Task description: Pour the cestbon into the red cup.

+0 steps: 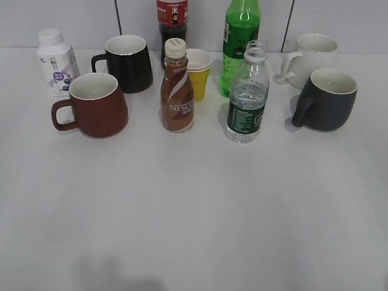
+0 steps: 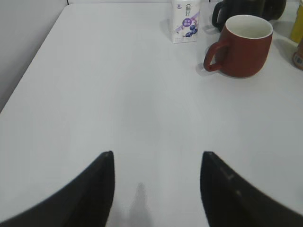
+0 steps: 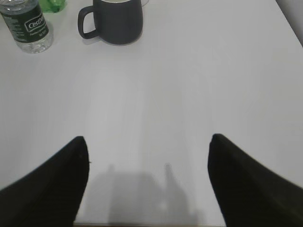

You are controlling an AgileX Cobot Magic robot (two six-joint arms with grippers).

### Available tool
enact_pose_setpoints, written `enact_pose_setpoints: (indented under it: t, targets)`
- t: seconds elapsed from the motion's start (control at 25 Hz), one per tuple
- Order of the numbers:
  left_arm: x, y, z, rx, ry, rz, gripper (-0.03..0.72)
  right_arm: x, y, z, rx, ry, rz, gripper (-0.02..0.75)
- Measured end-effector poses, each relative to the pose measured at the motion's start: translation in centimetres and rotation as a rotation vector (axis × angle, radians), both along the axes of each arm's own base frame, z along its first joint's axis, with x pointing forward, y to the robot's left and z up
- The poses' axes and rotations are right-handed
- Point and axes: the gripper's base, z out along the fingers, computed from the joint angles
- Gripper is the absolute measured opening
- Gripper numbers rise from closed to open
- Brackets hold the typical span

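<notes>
The cestbon [image 1: 247, 97], a clear uncapped water bottle with a dark green label, stands upright right of centre; its lower part shows in the right wrist view [image 3: 27, 27]. The red cup [image 1: 95, 104], a squat dark red mug with a white inside, stands at the left with its handle to the left; it also shows in the left wrist view [image 2: 242, 45]. My left gripper [image 2: 157, 163] is open and empty over bare table, well short of the red cup. My right gripper [image 3: 147, 151] is open and empty, well short of the cestbon. Neither gripper shows in the exterior view.
A brown Nescafe bottle [image 1: 176, 90] stands between cup and cestbon. Behind are a black mug [image 1: 128, 62], a yellow paper cup [image 1: 198, 73], a bright green soda bottle [image 1: 239, 42], a cola bottle [image 1: 172, 18] and a white yoghurt bottle [image 1: 56, 62]. A dark grey mug [image 1: 327, 99] and white mug [image 1: 312, 57] stand at the right.
</notes>
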Motion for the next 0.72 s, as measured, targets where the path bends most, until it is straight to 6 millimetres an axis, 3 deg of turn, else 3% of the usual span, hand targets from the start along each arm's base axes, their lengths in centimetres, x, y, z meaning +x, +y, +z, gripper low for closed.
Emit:
enact_pose_setpoints:
  t: [0.72]
  targets:
    - [0.00,0.00,0.00,0.000,0.000,0.000,0.435,0.00,0.00,0.00,0.000,0.000,0.000,0.588]
